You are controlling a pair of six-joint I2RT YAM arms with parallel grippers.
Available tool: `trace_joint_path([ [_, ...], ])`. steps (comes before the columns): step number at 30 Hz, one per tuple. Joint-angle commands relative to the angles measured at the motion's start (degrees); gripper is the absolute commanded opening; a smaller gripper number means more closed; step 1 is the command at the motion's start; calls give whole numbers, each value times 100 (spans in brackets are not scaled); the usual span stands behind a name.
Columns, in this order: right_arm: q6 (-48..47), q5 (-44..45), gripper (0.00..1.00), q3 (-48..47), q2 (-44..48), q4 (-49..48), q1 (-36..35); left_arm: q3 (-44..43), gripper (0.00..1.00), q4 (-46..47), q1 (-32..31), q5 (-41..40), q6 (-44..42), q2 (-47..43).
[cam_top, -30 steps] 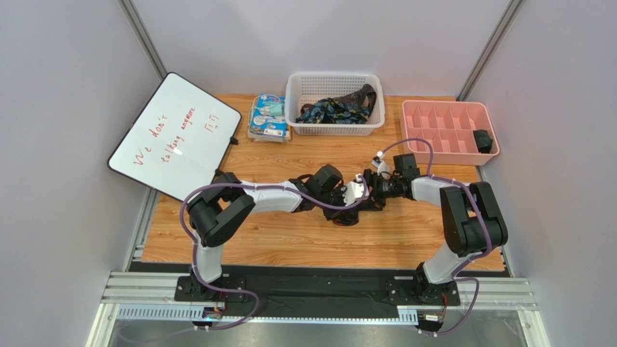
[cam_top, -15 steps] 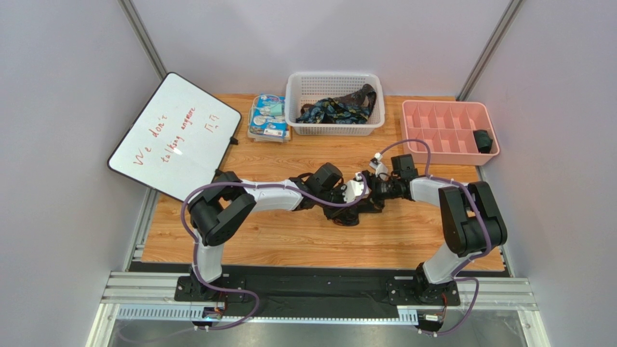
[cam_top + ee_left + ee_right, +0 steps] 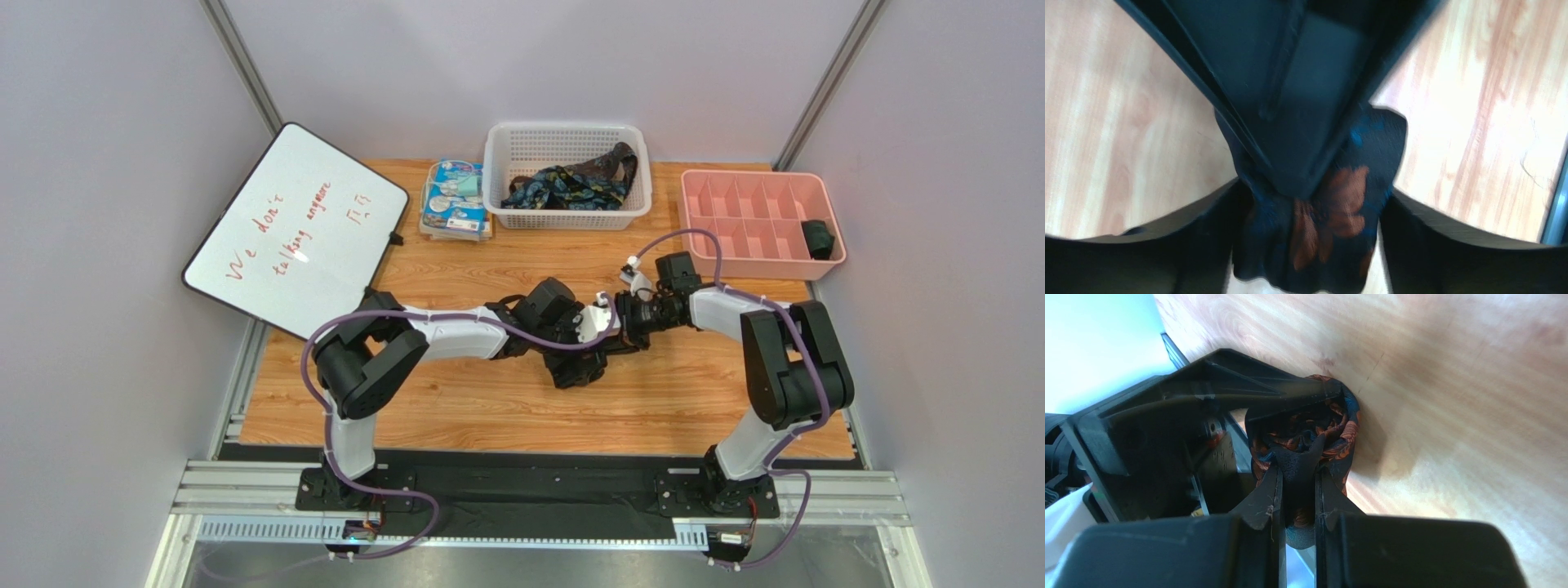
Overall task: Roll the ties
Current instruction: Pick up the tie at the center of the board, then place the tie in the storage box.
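A rolled tie (image 3: 1333, 214) of dark navy fabric with orange-brown flowers is held at mid-table between my two grippers. My right gripper (image 3: 1298, 478) is shut on a fold of this tie (image 3: 1315, 425), its fingers (image 3: 1266, 502) nearly together with cloth pinched between them. My left gripper (image 3: 1309, 245) stands open, its two fingers wide apart on either side of the roll. The right gripper's dark body crosses the left wrist view from above. In the top view both grippers meet, left gripper (image 3: 577, 355) and right gripper (image 3: 623, 322). More ties (image 3: 570, 186) lie heaped in the white basket (image 3: 497, 172).
A pink divided tray (image 3: 736, 196) stands at the back right with a dark roll (image 3: 818, 237) in one compartment. A blue-white packet (image 3: 454, 196) lies left of the basket. A whiteboard (image 3: 294, 227) leans at the far left. Bare wooden table (image 3: 466, 404) lies in front.
The right gripper has shut on the tie and the left gripper has opened. Both wrists have shifted slightly left, the right one also toward the back.
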State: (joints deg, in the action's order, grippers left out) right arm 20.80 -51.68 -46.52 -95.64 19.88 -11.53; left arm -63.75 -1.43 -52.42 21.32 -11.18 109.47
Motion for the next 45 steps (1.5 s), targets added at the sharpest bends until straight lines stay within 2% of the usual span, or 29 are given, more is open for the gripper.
trace_joint_path([
  [1,-243,325,0,-366,220,938,-43,407,99,-498,127,38,221,-652],
  [6,-462,615,0,-708,387,1500,124,433,99,-735,153,215,265,-1515],
  [11,-822,957,0,-1665,625,2246,571,381,100,-1411,293,241,240,-2350],
  [13,-1252,1298,0,-2095,678,2598,739,302,99,-1797,347,319,178,-2622],
  [15,-1595,1581,0,-2877,634,3090,1064,188,99,-2035,452,320,125,-2738],
  [19,-2701,2738,0,-4415,266,3829,1802,-120,100,-2728,680,180,204,-2791],
  [23,-3116,3321,0,-6102,-367,4269,2680,-147,99,-2942,900,205,265,-2931],
  [27,-3441,3796,0,-7814,-1279,4629,3112,37,100,-2880,936,144,406,-3203],
  [32,-3661,4236,0,-8364,-1949,4797,3341,221,99,-2836,945,39,599,-3449],
  [38,-3828,4596,0,-8356,-2301,4508,3482,608,100,-2731,971,12,705,-3828],
  [45,-4197,4667,0,-8417,-2749,4279,3500,671,100,-2713,997,48,749,-3942],
])
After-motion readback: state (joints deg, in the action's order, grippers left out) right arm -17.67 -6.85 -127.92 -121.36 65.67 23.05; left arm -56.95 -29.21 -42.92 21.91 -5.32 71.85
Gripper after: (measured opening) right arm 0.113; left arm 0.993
